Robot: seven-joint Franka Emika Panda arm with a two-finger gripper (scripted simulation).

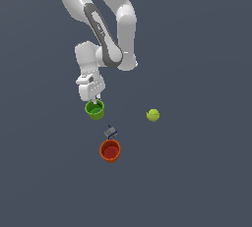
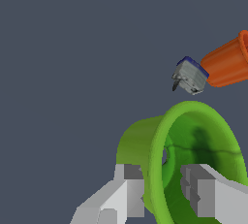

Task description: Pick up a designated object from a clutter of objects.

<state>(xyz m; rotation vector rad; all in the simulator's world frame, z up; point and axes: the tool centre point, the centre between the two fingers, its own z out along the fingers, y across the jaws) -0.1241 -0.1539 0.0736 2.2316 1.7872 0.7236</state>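
The small bright green cup [image 1: 95,109] stands upright on the dark floor, directly under my gripper [image 1: 96,100]. In the wrist view the cup [image 2: 193,136] fills the lower half, and my gripper [image 2: 162,179] straddles its near wall. One finger [image 2: 128,189] is outside against the wall. The other finger [image 2: 206,194] is inside the cup, with a small gap to the wall. The jaws stand open around the rim.
A tiny grey-blue item [image 1: 110,132] [image 2: 190,76] lies just beyond the green cup. The orange-red cup [image 1: 110,151] [image 2: 227,63] is right behind it. A yellow-green ball [image 1: 153,115] sits off to the exterior view's right.
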